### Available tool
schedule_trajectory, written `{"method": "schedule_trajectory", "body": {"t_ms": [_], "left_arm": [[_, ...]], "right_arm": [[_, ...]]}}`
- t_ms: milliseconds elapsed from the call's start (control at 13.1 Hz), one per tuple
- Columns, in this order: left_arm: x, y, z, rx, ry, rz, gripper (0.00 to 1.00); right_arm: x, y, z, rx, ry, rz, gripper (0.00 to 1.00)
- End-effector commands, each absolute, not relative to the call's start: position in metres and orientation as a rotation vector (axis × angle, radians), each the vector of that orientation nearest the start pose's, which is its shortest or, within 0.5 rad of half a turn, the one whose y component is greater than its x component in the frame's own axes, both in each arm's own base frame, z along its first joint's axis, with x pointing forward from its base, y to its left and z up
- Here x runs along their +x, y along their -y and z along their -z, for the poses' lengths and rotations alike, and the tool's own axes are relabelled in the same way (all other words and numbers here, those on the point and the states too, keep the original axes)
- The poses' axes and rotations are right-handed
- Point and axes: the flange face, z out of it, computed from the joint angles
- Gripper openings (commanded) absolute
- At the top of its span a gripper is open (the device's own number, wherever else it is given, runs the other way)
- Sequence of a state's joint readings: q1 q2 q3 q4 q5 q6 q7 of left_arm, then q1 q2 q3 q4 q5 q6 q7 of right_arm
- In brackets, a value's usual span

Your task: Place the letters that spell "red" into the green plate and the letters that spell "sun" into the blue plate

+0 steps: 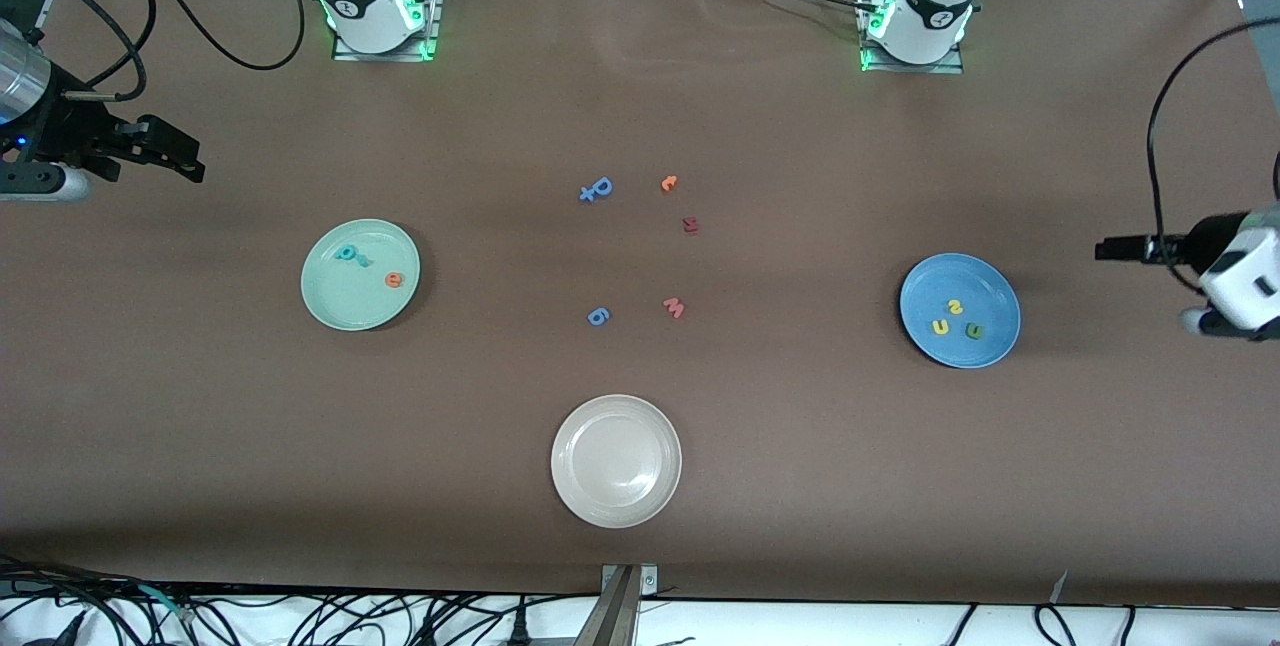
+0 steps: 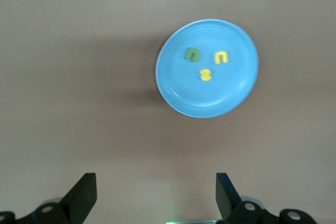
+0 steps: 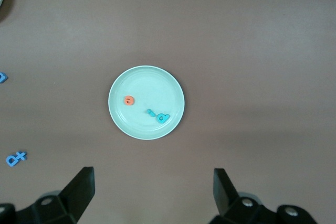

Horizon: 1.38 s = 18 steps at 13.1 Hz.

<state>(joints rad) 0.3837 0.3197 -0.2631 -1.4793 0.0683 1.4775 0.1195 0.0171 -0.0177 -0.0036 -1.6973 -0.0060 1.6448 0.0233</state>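
Tabletop (image 1: 800,486): brown matte covering, one sheet, running edge to edge; cables along the edge nearest the front camera, two arm bases along the farthest edge.

Plates, three.
- One cream-white plate (image 1: 616,461), nearest the front camera, holding nothing.
- One blue plate (image 1: 985,286), toward the left arm's end. In it, the letters that spell "sun", three: yellow "s" (image 1: 955,306), yellow arch (image 1: 940,327), green arch (image 1: 973,331), close together, apart from one another.
- One green plate (image 1: 330,296), toward the right arm's end. In it, the letters that spell "red", three: orange "e" (image 1: 394,279), teal "d" shape (image 1: 348,252) and small teal "r" (image 1: 363,258), the two teal pieces just beside each other.

Loose letters on the tabletop between the plates, six: periwinkle letter (image 1: 597,316) and salmon "w" (image 1: 674,307) nearer; dark red letter (image 1: 690,224); orange "c"-like letter (image 1: 669,183) and periwinkle pair (image 1: 596,190) farthest.

Hands, two, the left moving, the right waiting.
- Left hand (image 2: 155,195): fingers spread wide, holding nothing, in the air over bare tabletop beside the blue plate.
- Right hand (image 3: 153,190): fingers spread wide, holding nothing, in the air over bare tabletop beside the green plate.
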Motion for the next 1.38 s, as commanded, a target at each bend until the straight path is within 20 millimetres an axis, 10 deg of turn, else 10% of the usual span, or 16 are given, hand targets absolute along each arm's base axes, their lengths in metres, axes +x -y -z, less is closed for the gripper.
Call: {"method": "schedule_trajectory", "body": {"t_ms": [0,382,1299], "left_arm": [[0.567,-0.060,-0.552,-3.133,-0.055,-0.367,1.00],[0.551,-0.020,-0.619,-3.125,-0.037,-0.167,1.00],[0.550,-0.019,-0.623,-3.125,0.023,-0.147,1.00]], "right_arm": [[0.551,-0.009,-0.582,-3.136,-0.039,-0.034,1.00],[0.552,-0.006,-0.587,-3.138,-0.032,-0.010,1.00],[0.552,-0.008,-0.595,-3.134,-0.042,0.005,1.00]]}}
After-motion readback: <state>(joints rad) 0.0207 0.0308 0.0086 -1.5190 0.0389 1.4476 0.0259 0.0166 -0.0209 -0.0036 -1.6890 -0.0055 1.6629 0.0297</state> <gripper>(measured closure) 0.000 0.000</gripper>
